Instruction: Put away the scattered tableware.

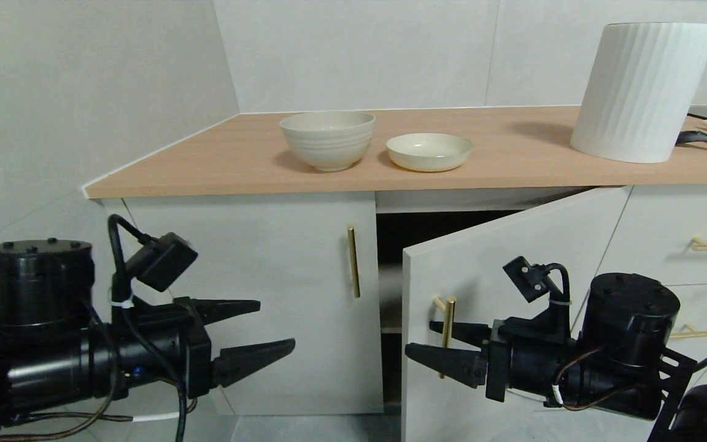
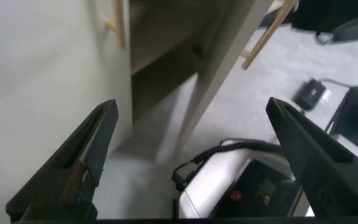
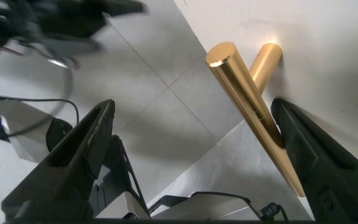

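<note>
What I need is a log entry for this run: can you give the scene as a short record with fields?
bowl: on counter, left of dish
dish: on counter, apart from bowl
right door: open
left door: shut
right tool: open, around right door's handle
left tool: open, empty, before left door
vase: on counter, right end

Head camera faces the cabinet (image 1: pixel 255 294) from mid-range; wrist cameras sit lower, nearer. All share the door handle (image 1: pixel 450 310), right wrist closest.
</note>
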Robot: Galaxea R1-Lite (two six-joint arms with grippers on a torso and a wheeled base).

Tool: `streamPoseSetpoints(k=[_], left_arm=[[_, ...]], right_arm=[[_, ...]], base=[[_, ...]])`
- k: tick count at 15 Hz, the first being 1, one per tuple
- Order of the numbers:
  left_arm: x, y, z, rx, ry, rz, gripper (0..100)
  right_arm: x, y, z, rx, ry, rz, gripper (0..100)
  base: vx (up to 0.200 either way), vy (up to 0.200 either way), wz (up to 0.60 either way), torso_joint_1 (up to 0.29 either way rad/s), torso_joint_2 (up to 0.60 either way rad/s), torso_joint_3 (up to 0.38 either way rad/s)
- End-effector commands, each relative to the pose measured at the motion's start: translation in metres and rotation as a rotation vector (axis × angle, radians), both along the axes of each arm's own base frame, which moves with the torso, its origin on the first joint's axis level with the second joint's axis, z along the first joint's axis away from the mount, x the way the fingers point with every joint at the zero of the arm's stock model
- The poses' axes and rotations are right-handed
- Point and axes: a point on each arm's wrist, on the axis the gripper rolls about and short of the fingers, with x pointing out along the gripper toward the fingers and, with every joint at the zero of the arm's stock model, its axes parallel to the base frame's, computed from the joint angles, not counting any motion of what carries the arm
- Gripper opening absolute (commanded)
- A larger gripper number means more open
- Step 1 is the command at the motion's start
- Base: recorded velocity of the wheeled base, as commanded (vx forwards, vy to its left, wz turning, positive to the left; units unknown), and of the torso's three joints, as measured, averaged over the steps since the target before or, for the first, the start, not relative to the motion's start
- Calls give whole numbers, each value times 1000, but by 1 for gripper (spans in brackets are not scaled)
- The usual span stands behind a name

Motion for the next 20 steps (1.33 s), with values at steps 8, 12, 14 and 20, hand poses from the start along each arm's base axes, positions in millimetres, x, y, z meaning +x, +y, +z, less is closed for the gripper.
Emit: streamPoseSetpoints(k=[8,12,14,20], left_arm=[[13,-29,-32,8,89,-93,0],[50,-72,-44,-30,21,-170,0],[69,-101,-56,-53,-1,-195,0],[82,-130,-75,-241,-68,-187,0]], right_arm=[[0,1,-2,-7,7,1,100],[0,1,-3,-8,8,1,100],[0,1,-3,-9,9,1,100],[-1,2,-7,-19,19,8,100]], base=[[0,0,0,0,0,0],[0,0,0,0,0,0],[0,0,0,0,0,0],[0,0,0,0,0,0]])
